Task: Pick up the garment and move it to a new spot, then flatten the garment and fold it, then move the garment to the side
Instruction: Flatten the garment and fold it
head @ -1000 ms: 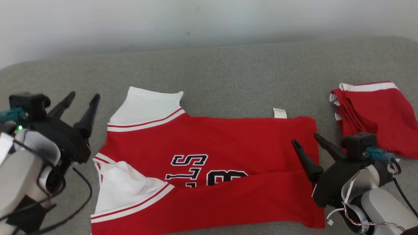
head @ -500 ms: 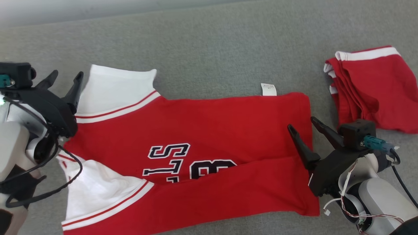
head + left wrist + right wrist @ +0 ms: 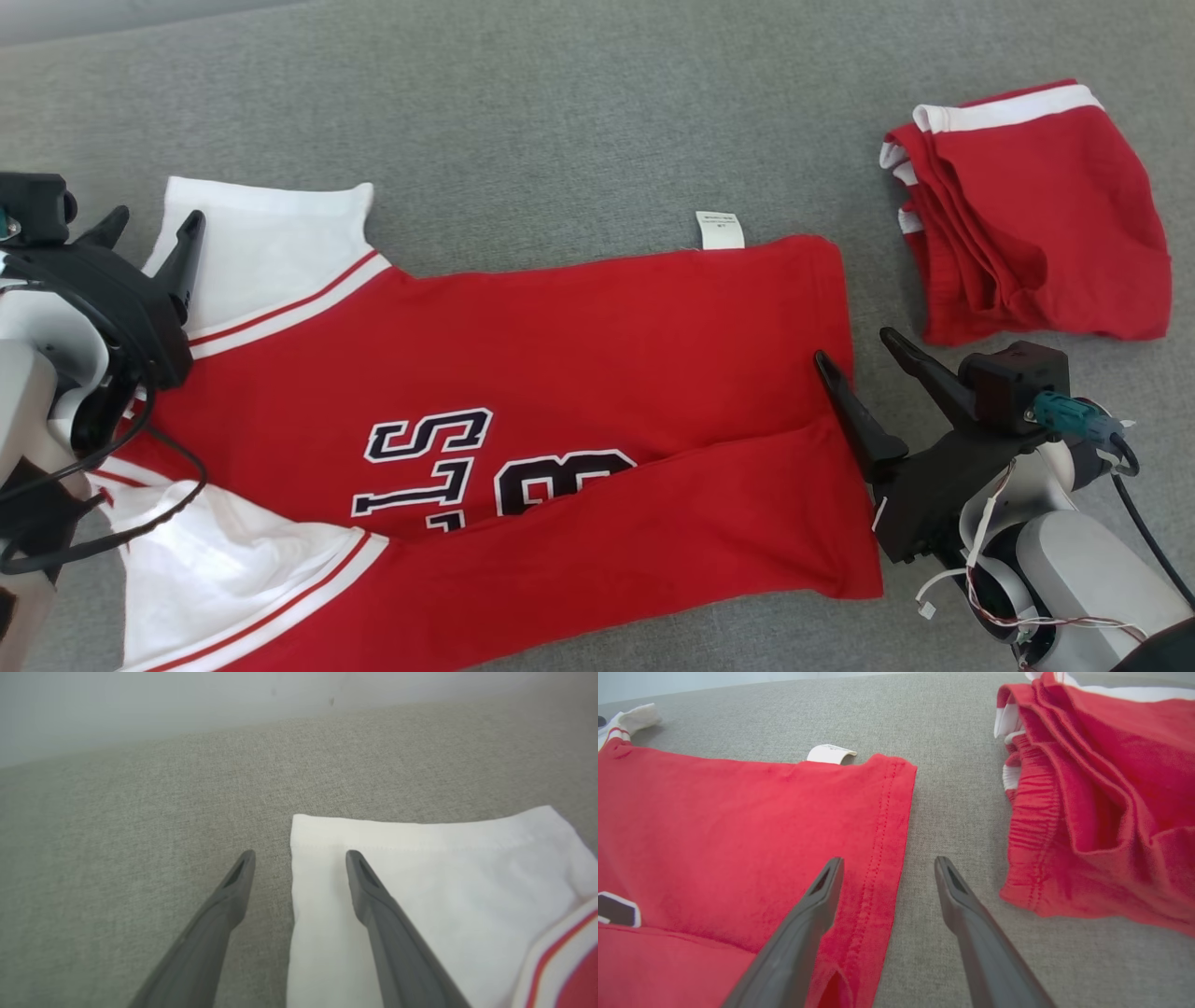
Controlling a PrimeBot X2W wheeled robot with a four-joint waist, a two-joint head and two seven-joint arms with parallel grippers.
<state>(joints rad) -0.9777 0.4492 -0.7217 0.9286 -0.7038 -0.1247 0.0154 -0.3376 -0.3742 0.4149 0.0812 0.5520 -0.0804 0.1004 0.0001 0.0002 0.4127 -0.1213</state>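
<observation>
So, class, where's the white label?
Head view: the white label juts from the far edge of the red jersey, right of centre, left of the folded shorts.

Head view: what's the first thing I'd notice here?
A big red jersey with white sleeves and black lettering lies spread across the grey surface. A smaller bundle of red cloth sits at the upper right. Both open, the left gripper and right gripper are at the jersey's two ends.
</observation>
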